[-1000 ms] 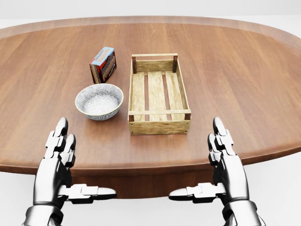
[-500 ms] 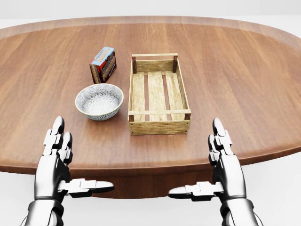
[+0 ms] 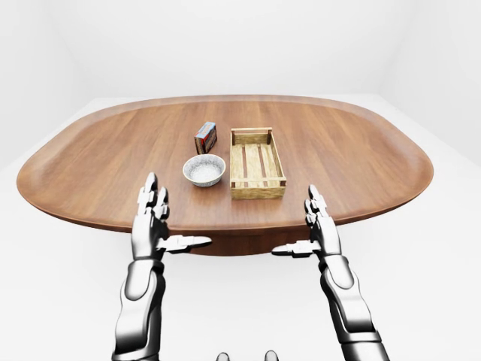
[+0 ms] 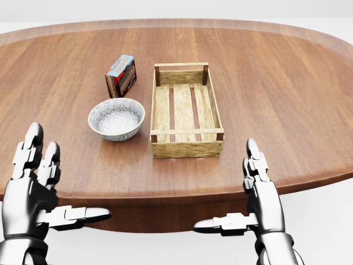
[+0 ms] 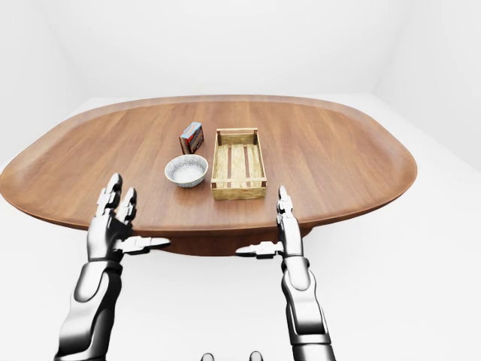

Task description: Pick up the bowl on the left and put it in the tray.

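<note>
A patterned grey-white bowl (image 4: 116, 118) stands upright on the wooden table (image 4: 276, 83), just left of the slatted wooden tray (image 4: 186, 110), which holds nothing. My left hand (image 4: 55, 187) hovers at the view's lower left, over the table's near edge, fingers spread and open, well below and left of the bowl. My right hand (image 4: 234, 190) is open at the lower right, below the tray's near corner. Neither hand touches anything.
A small red-and-blue box (image 4: 121, 75) lies just above the bowl, left of the tray's far end. The oval table's near edge (image 4: 165, 194) runs between my hands. White floor surrounds the table (image 3: 421, 173).
My left hand has slid left and slightly up in the head view, away from the centre. The right hand has barely dropped. Bowl, tray and box have not moved.
</note>
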